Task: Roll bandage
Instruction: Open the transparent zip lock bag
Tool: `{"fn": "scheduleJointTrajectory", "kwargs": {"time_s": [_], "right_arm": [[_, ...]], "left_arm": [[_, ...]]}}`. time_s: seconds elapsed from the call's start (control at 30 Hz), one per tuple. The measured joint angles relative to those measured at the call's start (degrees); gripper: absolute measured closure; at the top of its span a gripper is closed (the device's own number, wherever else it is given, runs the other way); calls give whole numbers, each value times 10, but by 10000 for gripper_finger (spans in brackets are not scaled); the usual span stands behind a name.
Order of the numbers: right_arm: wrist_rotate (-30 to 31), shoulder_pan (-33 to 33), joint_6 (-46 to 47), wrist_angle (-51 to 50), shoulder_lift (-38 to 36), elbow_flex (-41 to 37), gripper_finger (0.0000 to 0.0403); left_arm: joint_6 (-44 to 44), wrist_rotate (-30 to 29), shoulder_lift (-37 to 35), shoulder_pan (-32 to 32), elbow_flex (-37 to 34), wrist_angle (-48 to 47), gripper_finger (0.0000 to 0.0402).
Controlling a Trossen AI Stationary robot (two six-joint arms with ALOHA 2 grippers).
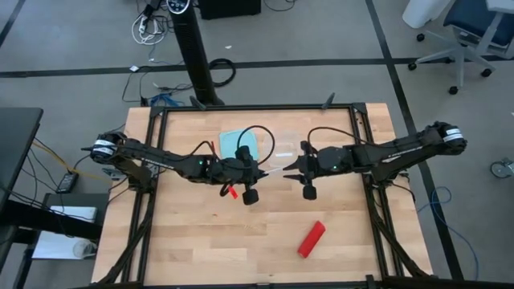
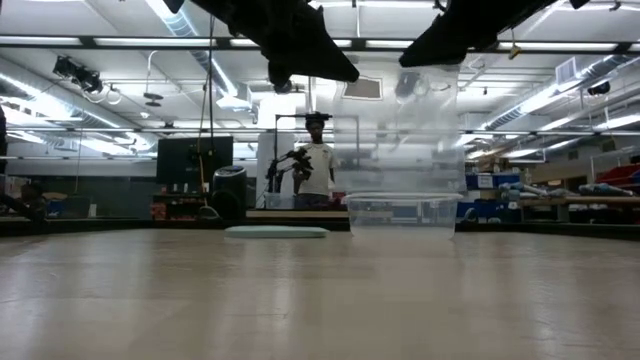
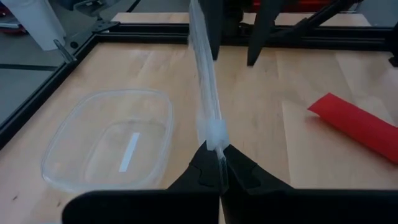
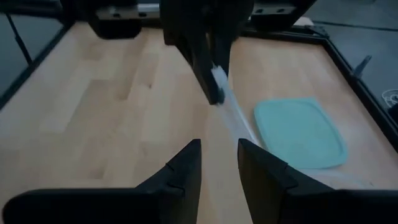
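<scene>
Two tools meet mid-desk: my left tool (image 3: 219, 163) clamps the clear bag's (image 3: 205, 93) edge; my right tool (image 4: 219, 163) stands apart, facing it, empty. Bandage (image 1: 311, 239) lies well apart from the bag, rolled. Looks light, soft; I'd grip mid-roll.

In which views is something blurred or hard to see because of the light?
Low view: the arms are dark silhouettes against the ceiling lights, and the clear container is faint. Left wrist view: the left gripper and the clear bag are soft. Right wrist view: the right gripper is blurred.
</scene>
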Motion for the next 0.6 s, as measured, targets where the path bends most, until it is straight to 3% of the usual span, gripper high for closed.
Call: {"fn": "scheduleJointTrajectory", "kwargs": {"time_s": [0.6], "right_arm": [[26, 6, -36, -59, -11, 23, 322]], "left_arm": [[0, -1, 0, 0, -5, 1, 401]]}}
